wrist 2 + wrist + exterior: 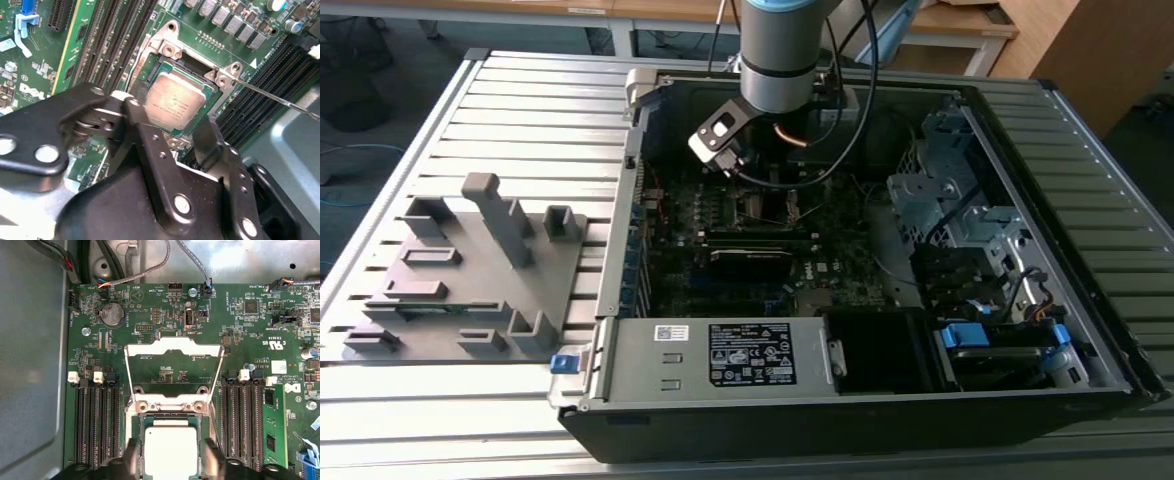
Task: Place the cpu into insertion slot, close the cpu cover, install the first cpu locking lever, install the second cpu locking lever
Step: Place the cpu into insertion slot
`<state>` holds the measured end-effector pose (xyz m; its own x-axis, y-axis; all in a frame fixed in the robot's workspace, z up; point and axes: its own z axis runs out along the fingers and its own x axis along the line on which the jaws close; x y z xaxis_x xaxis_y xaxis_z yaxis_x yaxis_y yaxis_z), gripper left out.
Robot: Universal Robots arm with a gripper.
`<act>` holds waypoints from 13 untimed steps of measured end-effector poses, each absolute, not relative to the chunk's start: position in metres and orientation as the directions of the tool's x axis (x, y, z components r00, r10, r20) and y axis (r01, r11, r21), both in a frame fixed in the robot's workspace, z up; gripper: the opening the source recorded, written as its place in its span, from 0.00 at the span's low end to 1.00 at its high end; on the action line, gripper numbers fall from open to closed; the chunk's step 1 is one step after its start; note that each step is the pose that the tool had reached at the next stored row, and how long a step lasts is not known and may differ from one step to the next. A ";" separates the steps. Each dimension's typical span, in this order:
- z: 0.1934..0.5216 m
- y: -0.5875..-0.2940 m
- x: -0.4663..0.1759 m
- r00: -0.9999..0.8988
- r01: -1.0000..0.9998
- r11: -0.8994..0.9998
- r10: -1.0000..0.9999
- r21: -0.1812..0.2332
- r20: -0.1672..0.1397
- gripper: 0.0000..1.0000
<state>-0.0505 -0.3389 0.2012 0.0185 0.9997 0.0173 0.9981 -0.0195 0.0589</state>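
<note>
Silver-grey arm (pixel 781 70), blue ring (pixel 781 6), black bolted fingers (pixel 155 160).

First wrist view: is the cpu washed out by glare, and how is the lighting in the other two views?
Yes: in the first wrist view glare bleaches the cpu to near white; in the second wrist view its top is evenly lit; in the exterior view the motherboard sits in dim shade while the slatted table is bright.
</note>
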 end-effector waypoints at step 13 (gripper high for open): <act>0.203 -0.339 -0.051 0.019 0.998 -0.020 1.000 0.059 0.017 0.13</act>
